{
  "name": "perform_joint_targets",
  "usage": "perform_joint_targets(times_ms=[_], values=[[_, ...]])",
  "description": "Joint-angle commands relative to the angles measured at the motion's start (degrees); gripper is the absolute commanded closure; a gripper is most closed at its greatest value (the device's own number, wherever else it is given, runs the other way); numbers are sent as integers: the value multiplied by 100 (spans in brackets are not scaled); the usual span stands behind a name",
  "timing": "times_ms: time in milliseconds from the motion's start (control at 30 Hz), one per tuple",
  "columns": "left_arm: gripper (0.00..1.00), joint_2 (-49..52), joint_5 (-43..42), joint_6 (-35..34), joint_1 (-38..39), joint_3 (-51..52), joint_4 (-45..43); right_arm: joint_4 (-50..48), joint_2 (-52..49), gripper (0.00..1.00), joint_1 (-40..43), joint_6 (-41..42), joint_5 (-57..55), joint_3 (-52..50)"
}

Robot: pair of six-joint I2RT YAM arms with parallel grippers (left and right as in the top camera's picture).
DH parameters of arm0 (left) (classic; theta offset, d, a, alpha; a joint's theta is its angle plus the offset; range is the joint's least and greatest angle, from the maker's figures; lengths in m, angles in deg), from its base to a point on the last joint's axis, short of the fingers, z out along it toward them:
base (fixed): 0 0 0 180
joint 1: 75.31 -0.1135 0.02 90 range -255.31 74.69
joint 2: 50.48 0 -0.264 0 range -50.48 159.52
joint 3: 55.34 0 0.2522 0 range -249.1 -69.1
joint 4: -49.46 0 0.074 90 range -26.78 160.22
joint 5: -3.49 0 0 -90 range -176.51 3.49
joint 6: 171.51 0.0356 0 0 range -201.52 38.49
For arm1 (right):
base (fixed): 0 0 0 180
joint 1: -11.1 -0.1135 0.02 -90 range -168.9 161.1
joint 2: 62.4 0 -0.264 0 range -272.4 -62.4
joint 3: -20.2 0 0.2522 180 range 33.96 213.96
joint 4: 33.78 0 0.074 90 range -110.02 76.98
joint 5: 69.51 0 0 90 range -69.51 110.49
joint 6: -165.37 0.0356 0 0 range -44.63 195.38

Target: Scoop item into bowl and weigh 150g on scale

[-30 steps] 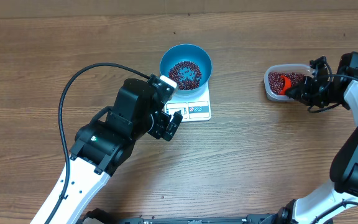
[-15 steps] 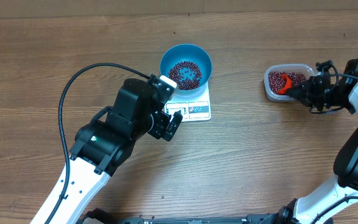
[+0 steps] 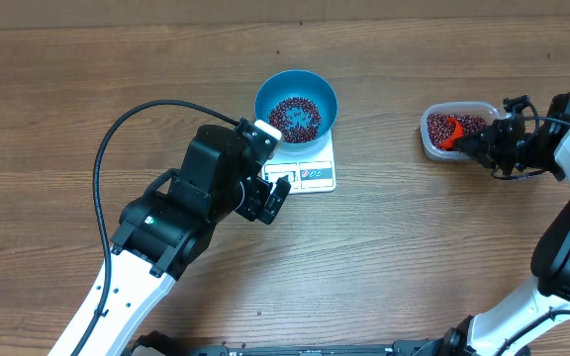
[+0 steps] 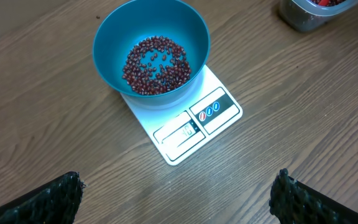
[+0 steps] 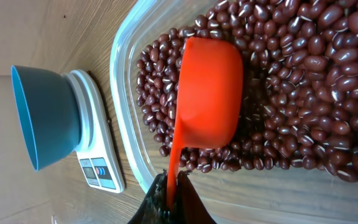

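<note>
- Right gripper [image 3: 481, 145] drifting a touch farther from the scale [image 3: 310, 170] over the last second, its wrist backing off; left arm and bowl not moving.
- Right gripper clamping tight on the thin handle of the orange scoop [image 5: 207, 93].
- Scoop cup pressing into the beans in the clear tub [image 5: 120, 93], smooth outside facing the wrist camera; tub sitting well off to the right of the scale.
- Left gripper [image 4: 176, 202] hanging wide apart, carrying nothing, hovering near the display end of the scale.
- Blue bowl [image 4: 148, 18] sitting on the scale, overhanging its far end; display and buttons showing clear of it.
- Beans [image 4: 156, 64] covering only the bowl's bottom in a thin patch; the tub looking far fuller.
- Display digits too small to read, so cannot tell the weight.
- Judging progress: partway. Some beans are in the bowl and another load is being dug. Lifting, carrying, tipping and checking the reading are probably still left.
</note>
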Motion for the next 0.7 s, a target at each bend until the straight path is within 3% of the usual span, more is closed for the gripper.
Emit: perform_joint_targets(times_ms=[0, 667], values=[[0, -33, 59, -74, -28, -107, 0, -90, -332, 96, -22, 48, 72, -52], [1, -33, 59, -74, -28, -107, 0, -11, -424, 96, 748, 22, 804, -52]])
